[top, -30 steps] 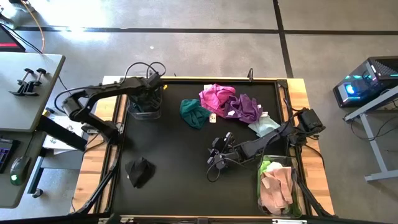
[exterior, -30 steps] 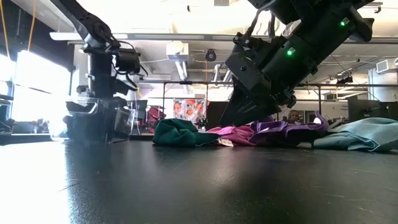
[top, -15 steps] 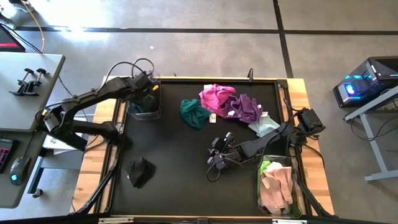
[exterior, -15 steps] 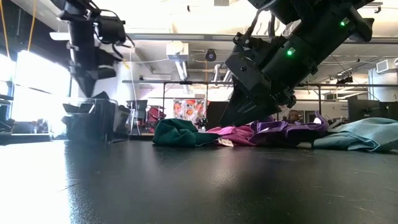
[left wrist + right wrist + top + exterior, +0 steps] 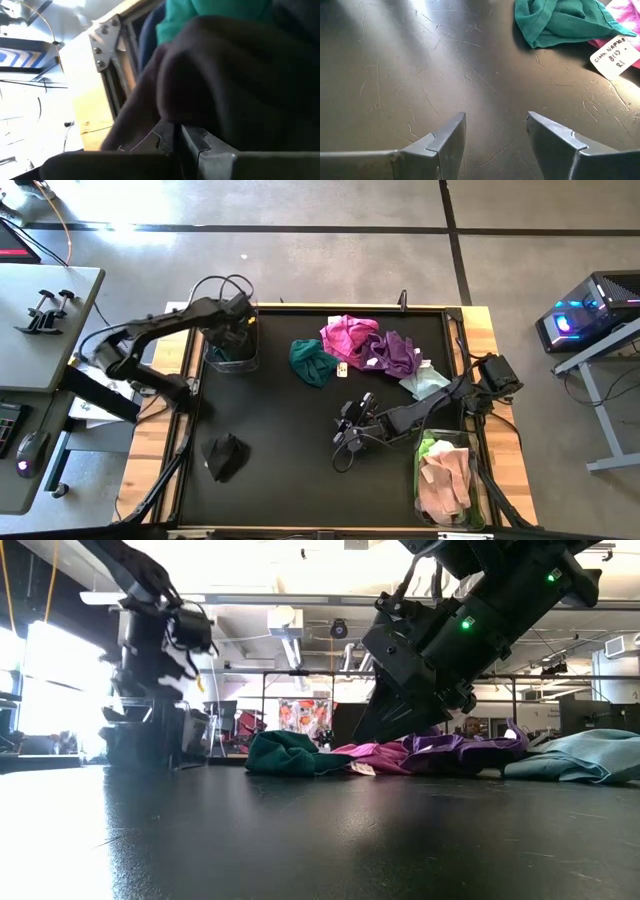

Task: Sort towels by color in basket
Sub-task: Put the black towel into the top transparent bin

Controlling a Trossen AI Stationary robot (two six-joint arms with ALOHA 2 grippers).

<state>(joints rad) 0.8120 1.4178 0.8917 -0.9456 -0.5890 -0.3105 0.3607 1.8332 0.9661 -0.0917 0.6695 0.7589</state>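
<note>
Step in hand: dark-cloth drop at left basket. Left tool over it, clenched, dark cloth pressed close (grip unclear). Right tool released, idle mid-worktop. Next, probably: teal towel, black towel, magenta-purple heap. Right basket holds lime, pink.

Towel heap at table rear centre; one bin rear left, another bin front right holding towels.
</note>
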